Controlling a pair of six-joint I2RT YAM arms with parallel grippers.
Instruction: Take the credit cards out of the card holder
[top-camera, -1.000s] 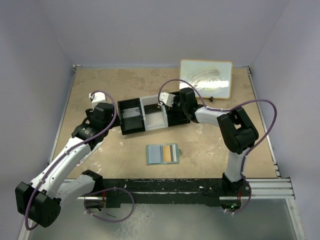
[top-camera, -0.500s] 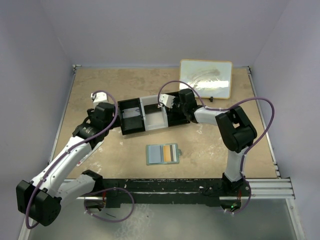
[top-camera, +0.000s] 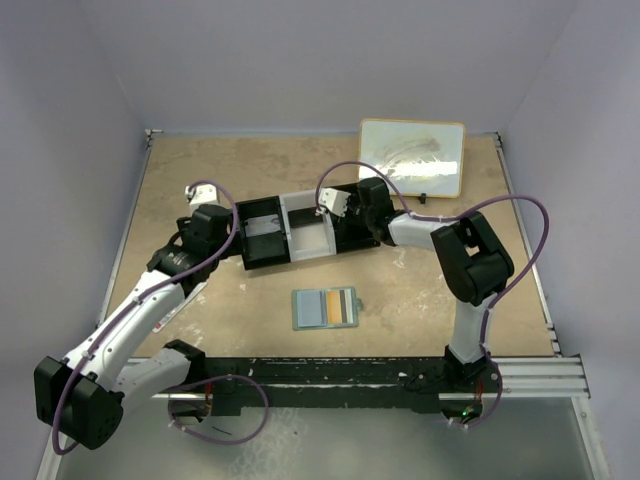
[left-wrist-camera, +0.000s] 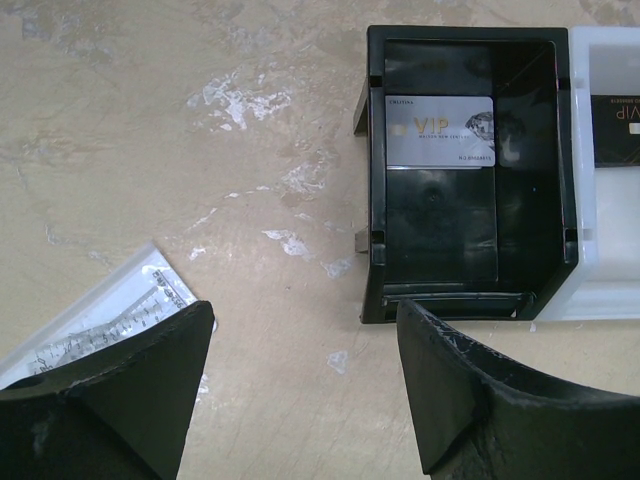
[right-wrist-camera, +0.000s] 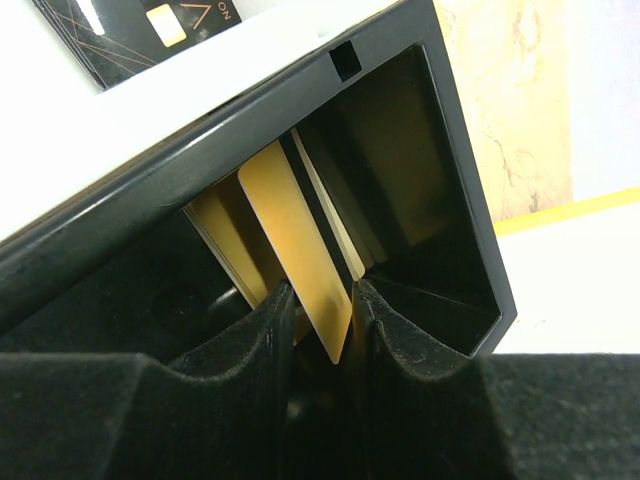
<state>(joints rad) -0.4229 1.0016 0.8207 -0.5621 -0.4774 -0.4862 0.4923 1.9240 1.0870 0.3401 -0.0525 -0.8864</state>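
**Five cards counted, two in the holder**

One card holder (top-camera: 325, 308) lies open and flat on the table (top-camera: 200, 170), near the arms' bases and apart from both grippers. Its inside is light blue. Two credit cards show in it as narrow stripes, an orange-tan card (top-camera: 336, 307) and a dark card (top-camera: 347, 306) side by side.

One tray (left-wrist-camera: 375, 200) of hard plastic has three box compartments, black, white and black. A glossy silver card (left-wrist-camera: 440, 130) lies flat in the left black one. A black card (left-wrist-camera: 617, 128) lies in the white one. A thin gold card (right-wrist-camera: 295, 250) stands on edge in the right black one; more pale edges show behind it, their number unclear.

One crinkled clear packet (left-wrist-camera: 100, 325) lies beside the tray. One white panel (top-camera: 412, 157) with a yellow rim sits at the far right.

The left arm stretches diagonally to the tray's left end. The left gripper (left-wrist-camera: 300, 330) hangs over bare table with its jaws released wide, holding nothing.

The right arm folds at the elbow and reaches left into the right black compartment. The right gripper (right-wrist-camera: 322, 295) has its padded fingers (right-wrist-camera: 270, 330) on either side of the gold card. I cannot tell whether they press it.
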